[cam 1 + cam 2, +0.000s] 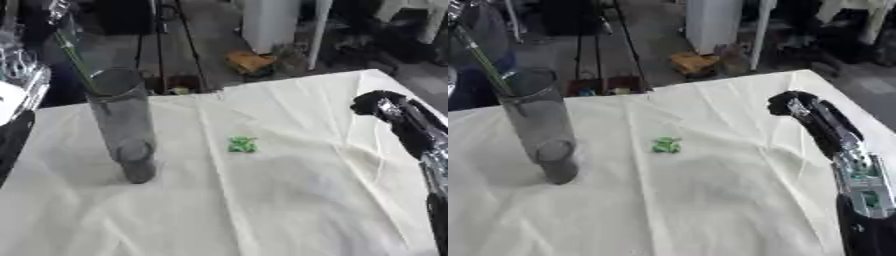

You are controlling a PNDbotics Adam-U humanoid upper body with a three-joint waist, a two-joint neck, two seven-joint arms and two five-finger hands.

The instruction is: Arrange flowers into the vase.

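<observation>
Left eye view: the vase point(122, 125) stands upright left of centre on the cloth-covered surface point(289, 200), a green stem point(74, 55) rising from it; what seems the left hand point(22, 80) shows at the left edge, its fingers unclear. Right eye view: the right hand point(794, 106) hangs at the right with fingers curled, empty; a small green scrap point(666, 145) lies mid-frame.

Clear glass vase point(122, 125), creased tablecloth point(289, 200)
</observation>
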